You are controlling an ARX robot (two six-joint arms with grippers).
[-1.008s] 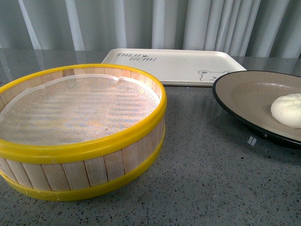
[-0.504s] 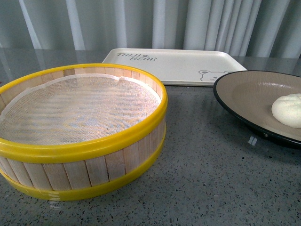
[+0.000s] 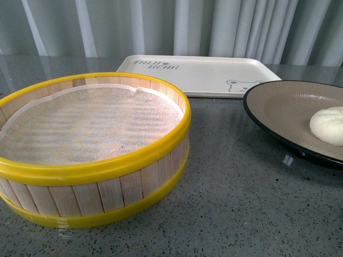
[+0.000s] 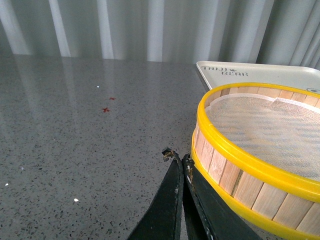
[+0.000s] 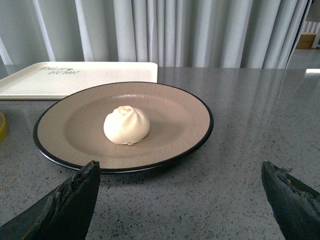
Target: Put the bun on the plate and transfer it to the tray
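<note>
Change: none seen vs earlier front views; nothing has shifted.
Bun [image 5: 126,125]: sits mid-plate.
Plate [image 5: 65,131]: on table [image 3: 241,203], near tray [image 3: 203,72], not on it.
L end effector [image 4: 177,157]: fingers pressed together, empty, beside steamer basket [image 4: 235,175].
R end effector [image 5: 179,167]: spread wide, empty, facing plate's near rim.
Meaning: bun step looks done; plate-to-tray transfer pending, prob. R arm's job.

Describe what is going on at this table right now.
The bun sits on the plate, which rests on the table near the tray, so the move to the tray is not yet done. The right claw is open, facing the plate without touching it. The left claw is shut beside the empty steamer basket.
</note>
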